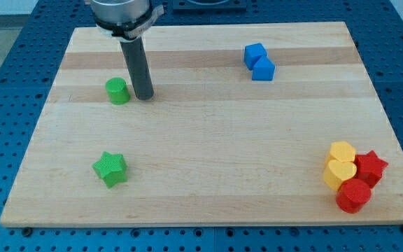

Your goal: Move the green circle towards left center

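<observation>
Camera view: wooden board (208, 161) on blue pegboard (5, 56).

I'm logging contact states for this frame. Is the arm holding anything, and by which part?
Nothing is held. My tip stands on the board just to the view's right of the green circle, close beside it; actual contact cannot be told.

You've got a green star (110, 169) at near left on the wooden board (208, 140), and two blue blocks (259, 61) touching each other at far right of centre. Near right corner holds a tight cluster: yellow block (342, 152), yellow heart (339, 173) just in front of it, red star (371, 166) to their right, red block (354, 195) nearest.
</observation>
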